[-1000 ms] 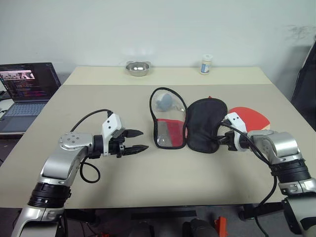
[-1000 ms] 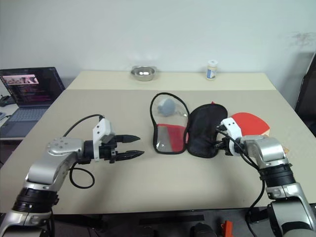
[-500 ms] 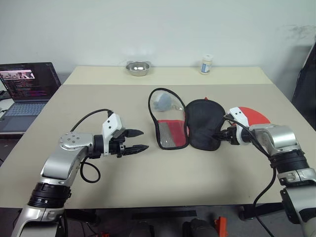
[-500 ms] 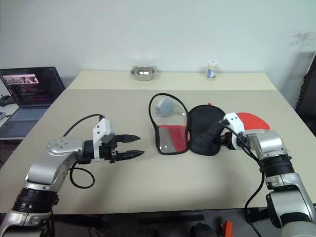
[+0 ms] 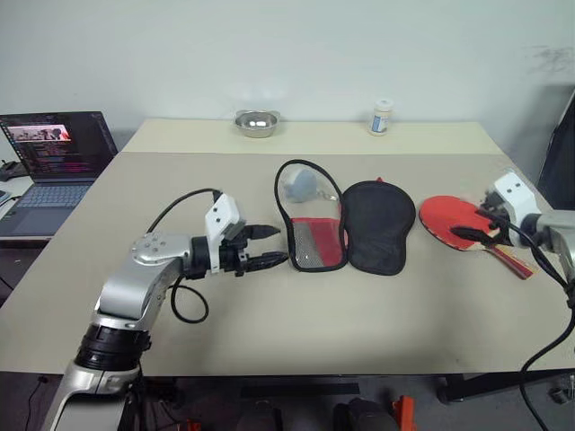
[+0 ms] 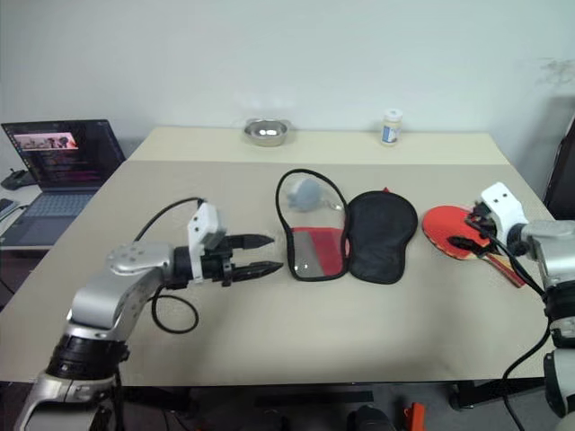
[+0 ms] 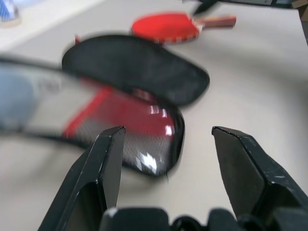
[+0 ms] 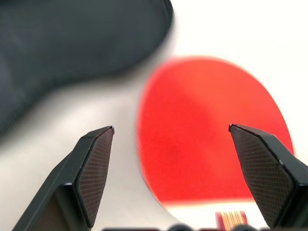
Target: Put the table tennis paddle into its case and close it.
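Note:
The case lies unzipped and spread flat mid-table, its red half with the clear panel (image 5: 310,220) on the left and its black half (image 5: 377,224) on the right. The table tennis paddle (image 5: 449,218) rests red face up to the right of the case, with its handle toward the table's right edge. My right gripper (image 5: 474,226) hovers open over the paddle's face (image 8: 211,134), holding nothing. My left gripper (image 5: 272,246) is open just left of the case's red half (image 7: 139,125), pointing at it.
A small grey round pouch (image 5: 301,184) sits in the case's clear half. A steel bowl (image 5: 256,123) and a small bottle (image 5: 383,117) stand at the table's far edge. An open laptop (image 5: 54,148) is off to the left.
My right gripper let go of the case's black half, opened, and swung right to above the paddle. The black half settled flat. My left gripper moved right, closer to the case.

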